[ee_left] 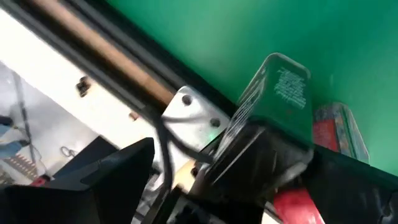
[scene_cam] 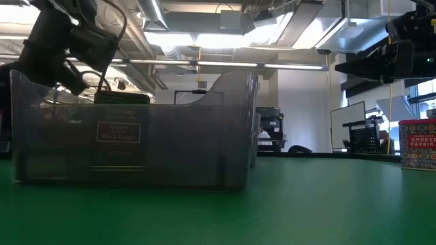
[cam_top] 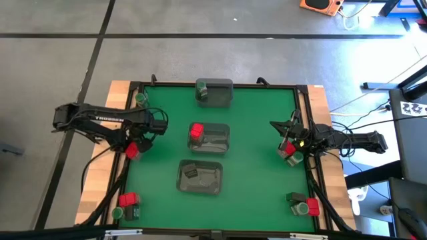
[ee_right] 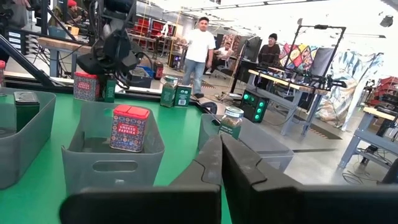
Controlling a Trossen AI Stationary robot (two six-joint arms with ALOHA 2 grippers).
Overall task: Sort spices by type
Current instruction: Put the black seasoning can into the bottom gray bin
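My left gripper (cam_top: pixel 137 143) hangs near the table's left edge, open over a dark spice tin (ee_left: pixel 280 93). A red box (ee_left: pixel 336 124) stands right beside that tin, also seen in the high view (cam_top: pixel 131 151). My right gripper (ee_right: pixel 221 152) is shut and empty, raised near the right edge (cam_top: pixel 288 148). Below it a red paprika box (scene_cam: pixel 417 143) stands on its base on the green mat. Three clear trays lie down the middle: the far one (cam_top: pixel 215 92) holds a green-lidded jar, the middle one (cam_top: pixel 210 137) a red box (ee_right: pixel 129 127), the near one (cam_top: pixel 200 177) dark blocks. My left gripper is not holding the dark tin, and the tin stands upright on the mat. The tin is not lifted clear.
More spices stand at the near-left corner (cam_top: pixel 127 203), the near-right corner (cam_top: pixel 303 203) and the far-left corner (cam_top: pixel 140 99). A black frame and wooden boards edge the mat (ee_left: pixel 124 68). Open mat lies between the trays and both arms. People stand in the room beyond (ee_right: pixel 200 50).
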